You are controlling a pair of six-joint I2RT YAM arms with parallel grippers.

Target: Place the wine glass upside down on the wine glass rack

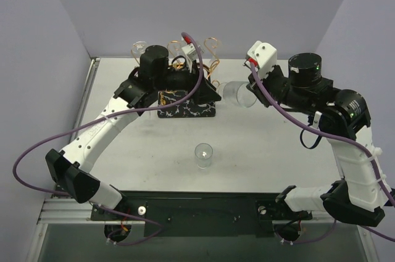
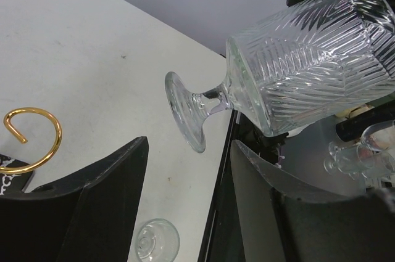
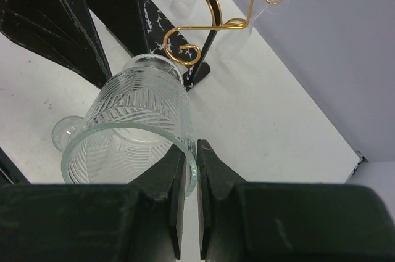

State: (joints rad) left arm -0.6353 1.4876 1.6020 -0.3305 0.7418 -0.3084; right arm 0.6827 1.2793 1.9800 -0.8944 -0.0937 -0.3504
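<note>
Above the pale desk [image 1: 259, 145], the right end effector [image 3: 190, 154] pinches the wine glass [image 3: 139, 105] by its rim, tilted sideways beside the wine glass rack [image 1: 185, 109]; the left end effector [image 2: 191, 145] stands spread near the foot [image 2: 184, 113]. Such thin hold may slip, dropping it.

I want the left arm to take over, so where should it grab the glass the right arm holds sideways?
By the stem, coming from the foot end. The right fingers pinch the rim, and the glass lies tilted with its foot toward the open left fingers; the thin stem likely fits between them, with foot and bowl stopping slip.
</note>
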